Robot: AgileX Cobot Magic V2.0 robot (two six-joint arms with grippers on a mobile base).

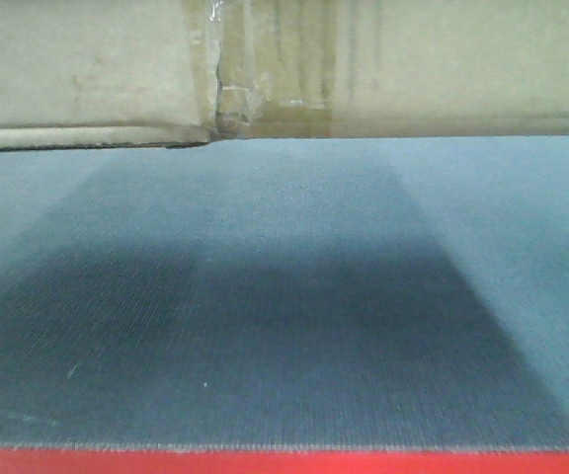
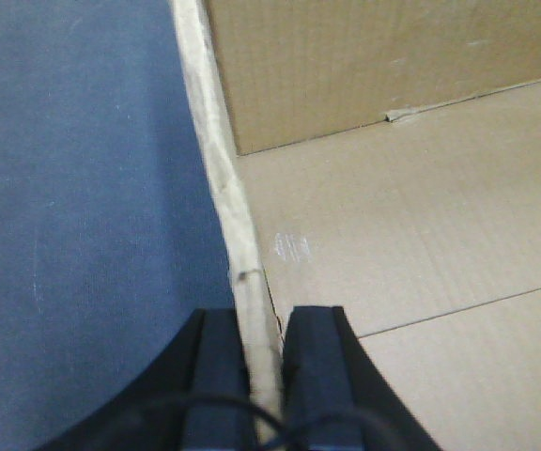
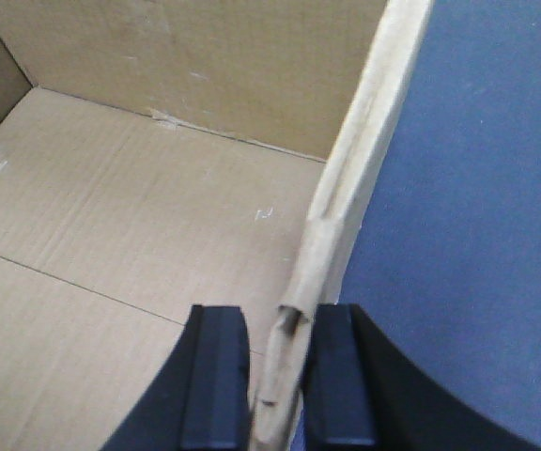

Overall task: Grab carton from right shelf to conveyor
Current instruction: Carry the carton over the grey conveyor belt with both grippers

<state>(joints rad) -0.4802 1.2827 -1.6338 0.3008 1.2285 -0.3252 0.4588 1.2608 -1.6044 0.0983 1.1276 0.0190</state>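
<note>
1. Left gripper [image 2: 266,318]: black fingers [image 2: 216,376] pinched on top edge of carton [image 2: 393,235] side wall, one finger inside, one outside
2. Right gripper [image 3: 275,315]: same clamp on the opposite wall, crumpled edge squeezed between its fingers
3. Carton open-topped; brown inner floor and far wall show in both wrist views
4. Front view: carton face spans far side of frame, yellowed tape [image 1: 227,69] over centre seam
5. Carton is over the conveyor [image 1: 284,326], shadow on belt nearer the camera; can't tell if bottom touches
6. Belt visible outside both gripped walls; red strip [image 1: 284,462] along near edge
</note>
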